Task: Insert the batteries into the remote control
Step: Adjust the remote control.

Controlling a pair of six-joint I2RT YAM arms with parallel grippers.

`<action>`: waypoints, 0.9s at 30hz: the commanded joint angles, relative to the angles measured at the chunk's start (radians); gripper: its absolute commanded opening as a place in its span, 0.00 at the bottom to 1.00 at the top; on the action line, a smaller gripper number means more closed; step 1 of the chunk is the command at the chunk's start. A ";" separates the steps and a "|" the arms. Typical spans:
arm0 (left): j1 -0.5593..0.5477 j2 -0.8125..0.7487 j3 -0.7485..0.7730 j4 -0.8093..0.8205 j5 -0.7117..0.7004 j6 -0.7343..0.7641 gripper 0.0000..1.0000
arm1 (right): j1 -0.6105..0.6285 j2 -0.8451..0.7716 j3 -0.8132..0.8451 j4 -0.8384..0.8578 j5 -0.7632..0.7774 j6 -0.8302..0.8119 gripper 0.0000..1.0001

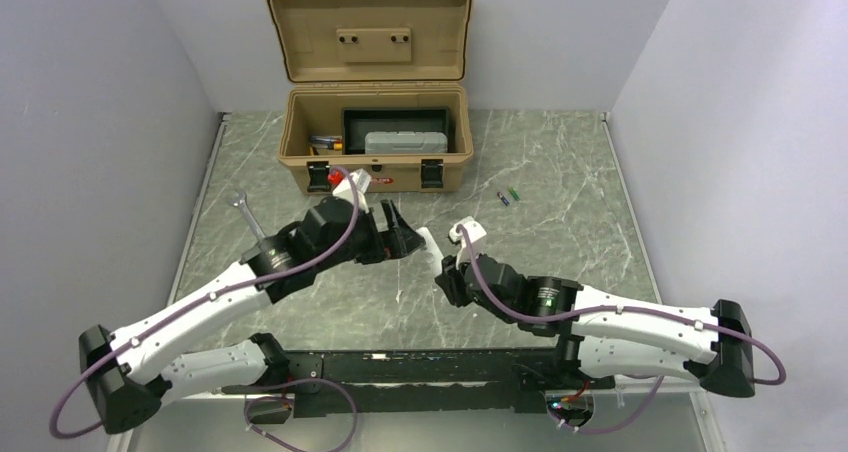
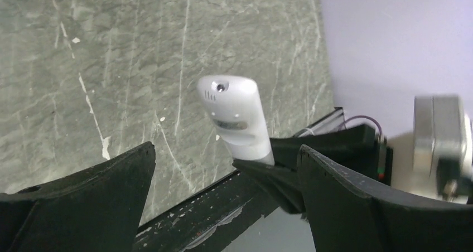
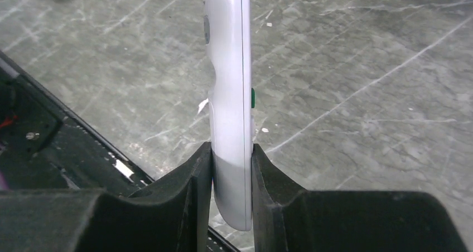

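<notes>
White remote control (image 3: 228,96) hangs above the worktop (image 1: 600,222), its lower end pinched by the right hand (image 3: 231,151); the left hand (image 2: 226,147) gapes beside its tip. Batteries (image 1: 511,195) lie near the toolbox (image 1: 370,172). Best fetch them with the right, once the left has taken the remote.

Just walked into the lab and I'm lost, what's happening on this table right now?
The right gripper is clamped on one end of the white remote control, holding it above the table. The left gripper is wide open facing the remote's free end, not gripping it. The two batteries lie on the table beside the open toolbox, not yet loaded.
</notes>
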 commanded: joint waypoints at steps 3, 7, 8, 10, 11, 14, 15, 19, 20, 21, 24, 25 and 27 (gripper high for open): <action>-0.050 0.171 0.233 -0.315 -0.149 -0.080 0.99 | 0.114 0.060 0.072 -0.069 0.259 -0.003 0.00; -0.053 0.178 0.191 -0.250 -0.115 -0.161 1.00 | 0.179 0.081 0.084 -0.058 0.334 -0.012 0.00; -0.054 0.173 0.176 -0.228 -0.105 -0.177 0.99 | 0.194 0.085 0.089 -0.062 0.359 -0.008 0.00; -0.054 0.167 0.154 -0.202 -0.089 -0.204 1.00 | 0.218 0.087 0.096 -0.065 0.404 -0.007 0.00; -0.053 0.166 0.148 -0.196 -0.081 -0.213 0.99 | 0.228 0.087 0.097 -0.060 0.423 -0.012 0.00; -0.052 0.169 0.146 -0.206 -0.070 -0.245 0.99 | 0.238 0.097 0.101 -0.035 0.425 -0.042 0.00; -0.053 0.167 0.146 -0.208 -0.069 -0.255 0.99 | 0.238 0.104 0.107 -0.035 0.420 -0.049 0.00; -0.052 0.156 0.131 -0.187 -0.056 -0.284 0.99 | 0.248 0.123 0.120 -0.027 0.422 -0.063 0.00; -0.053 0.154 0.127 -0.184 -0.051 -0.290 0.98 | 0.253 0.125 0.120 -0.023 0.424 -0.067 0.00; -0.053 0.154 0.124 -0.180 -0.047 -0.297 0.98 | 0.256 0.125 0.122 -0.017 0.425 -0.071 0.00; -0.053 0.160 0.123 -0.177 -0.037 -0.321 0.97 | 0.265 0.137 0.131 -0.015 0.423 -0.082 0.00; -0.053 0.164 0.124 -0.175 -0.036 -0.327 0.97 | 0.270 0.144 0.137 -0.015 0.422 -0.088 0.00; -0.053 0.165 0.123 -0.163 -0.030 -0.345 0.97 | 0.279 0.162 0.149 -0.016 0.423 -0.098 0.00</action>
